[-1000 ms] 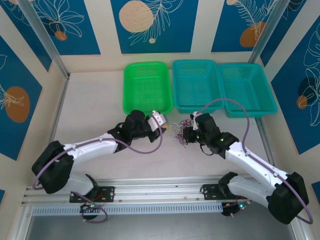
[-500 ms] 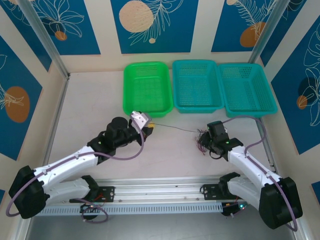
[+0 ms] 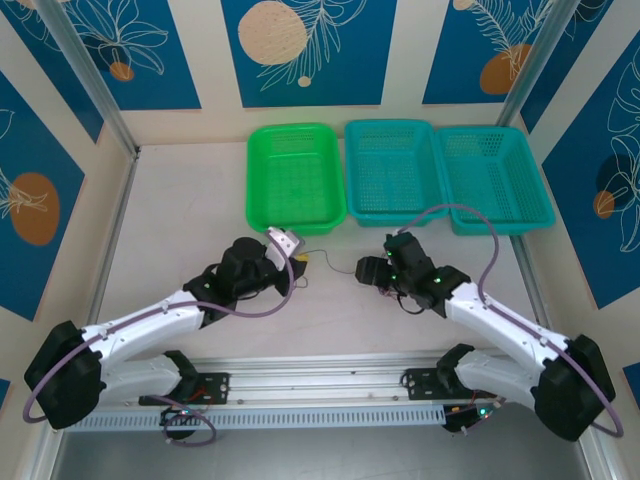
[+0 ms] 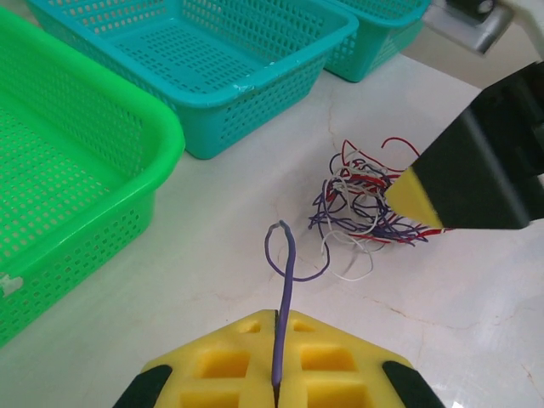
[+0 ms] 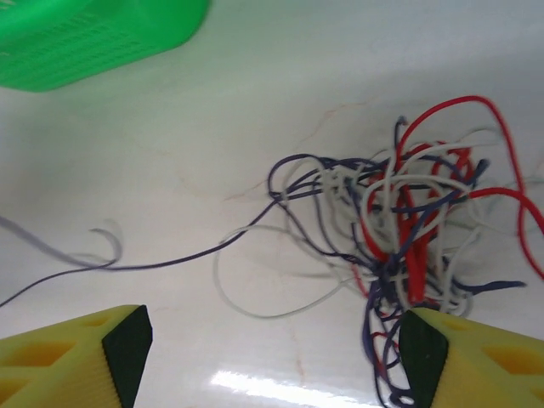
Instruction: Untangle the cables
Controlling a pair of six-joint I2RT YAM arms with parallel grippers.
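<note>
On a pale, marbled desk (image 3: 180, 220), the left tool (image 4: 276, 384) has its yellow pads pressed together on one thin purple cable (image 4: 285, 280), which curls into a loop just beyond them. To the right, the right tool (image 5: 272, 348) is spread wide at a loose tangle of cables (image 5: 408, 221): thin red, whitish and purple-blue wires lying on the desk. Farther back, three perforated plastic baskets stand in a row, one green basket (image 3: 295, 175) on the left and two teal baskets (image 3: 392, 170) to its right.
</note>
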